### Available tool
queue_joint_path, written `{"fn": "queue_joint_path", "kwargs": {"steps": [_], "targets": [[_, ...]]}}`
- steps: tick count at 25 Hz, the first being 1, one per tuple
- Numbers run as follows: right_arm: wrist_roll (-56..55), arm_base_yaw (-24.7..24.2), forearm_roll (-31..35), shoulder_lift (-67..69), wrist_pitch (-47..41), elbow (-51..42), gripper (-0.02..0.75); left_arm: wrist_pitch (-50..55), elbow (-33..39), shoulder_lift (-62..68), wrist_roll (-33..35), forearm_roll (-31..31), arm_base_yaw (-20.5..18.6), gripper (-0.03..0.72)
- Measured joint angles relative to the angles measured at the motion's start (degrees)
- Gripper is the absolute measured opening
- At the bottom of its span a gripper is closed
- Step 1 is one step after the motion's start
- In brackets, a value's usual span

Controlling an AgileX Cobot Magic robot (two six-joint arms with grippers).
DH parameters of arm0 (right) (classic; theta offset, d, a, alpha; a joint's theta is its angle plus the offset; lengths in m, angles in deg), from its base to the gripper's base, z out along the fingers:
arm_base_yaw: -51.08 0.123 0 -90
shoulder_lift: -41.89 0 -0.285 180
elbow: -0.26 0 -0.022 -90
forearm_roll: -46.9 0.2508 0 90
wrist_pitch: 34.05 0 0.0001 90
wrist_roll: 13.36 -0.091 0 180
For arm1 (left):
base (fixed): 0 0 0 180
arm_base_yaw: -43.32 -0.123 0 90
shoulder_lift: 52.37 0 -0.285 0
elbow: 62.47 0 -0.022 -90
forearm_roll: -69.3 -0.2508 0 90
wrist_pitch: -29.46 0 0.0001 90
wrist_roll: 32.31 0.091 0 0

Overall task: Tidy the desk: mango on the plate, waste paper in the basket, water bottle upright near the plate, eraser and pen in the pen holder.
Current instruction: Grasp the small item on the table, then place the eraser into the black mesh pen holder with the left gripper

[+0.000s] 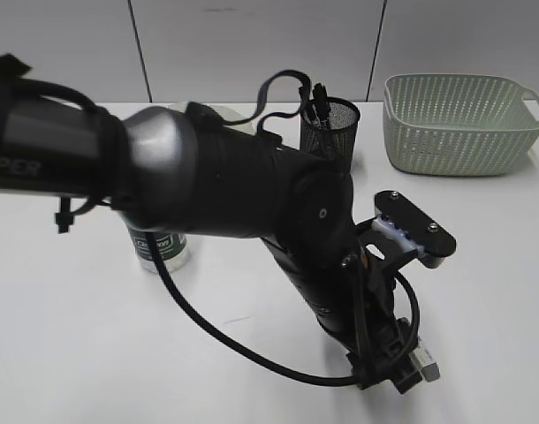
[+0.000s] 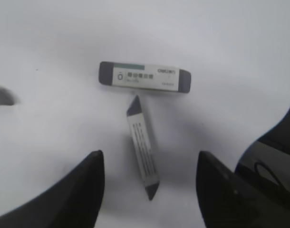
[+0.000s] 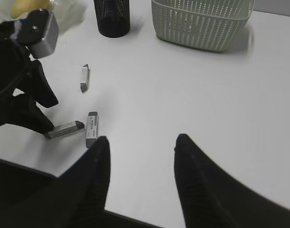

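**Left fingers spread over two erasers on the counter**

In the left wrist view, the left gripper (image 2: 149, 190) is hovering with its fingers (image 2: 83, 190) spread wide, holding nothing. Between them, at lower centre of the frame, one eraser (image 2: 143, 147) is lying slantwise on the white counter (image 2: 221, 38). A second eraser (image 2: 144, 77) is lying crosswise just above it in the frame, its sleeve printed with small lettering; the tip of the slanted one is close to it, and whether they are touching cannot be told.

In the right wrist view, the right gripper (image 3: 140, 175) is hanging over bare counter at the bottom of the frame, its fingers (image 3: 197, 185) standing apart and empty. A third eraser (image 3: 84, 78) is lying alone at upper left of that frame, well apart from the pair.

In the exterior view, the left arm (image 1: 252, 185) is filling the middle of the frame. Behind it, at top centre, the pen holder (image 1: 331, 131) is standing upright with a dark pen (image 1: 320, 99) poking out. The basket (image 1: 462, 124) is sitting at upper right. The water bottle (image 1: 159, 247) is standing at left, mostly hidden by the arm. The mango (image 3: 25, 6) is showing as a yellow patch at the top left corner of the right wrist view.
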Motion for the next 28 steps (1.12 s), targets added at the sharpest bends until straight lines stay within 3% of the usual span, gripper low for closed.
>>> {"fn": "queue_joint_path", "kwargs": {"steps": [10,12,16,19,23,28], "targets": [[0.0,0.0,0.0,0.0,0.0,0.0,0.359,-0.32,-5.29,7.53,-3.86,-3.04,0.07,0.423],[0.0,0.0,0.0,0.0,0.0,0.0,0.359,-0.4,-5.58,7.87,-4.02,-3.69,0.07,0.358],[0.0,0.0,0.0,0.0,0.0,0.0,0.359,-0.4,-5.63,7.92,-4.09,-4.6,0.07,0.087],[0.0,0.0,0.0,0.0,0.0,0.0,0.359,-0.26,-5.63,5.93,-4.14,-6.45,-0.48,0.079],[0.0,0.0,0.0,0.0,0.0,0.0,0.359,-5.63,-5.63,-1.29,-4.2,-10.48,-4.57,0.079],[0.0,0.0,0.0,0.0,0.0,0.0,0.349,-24.04,-8.47,-5.7,-4.2,-13.03,-13.28,0.079]]}}
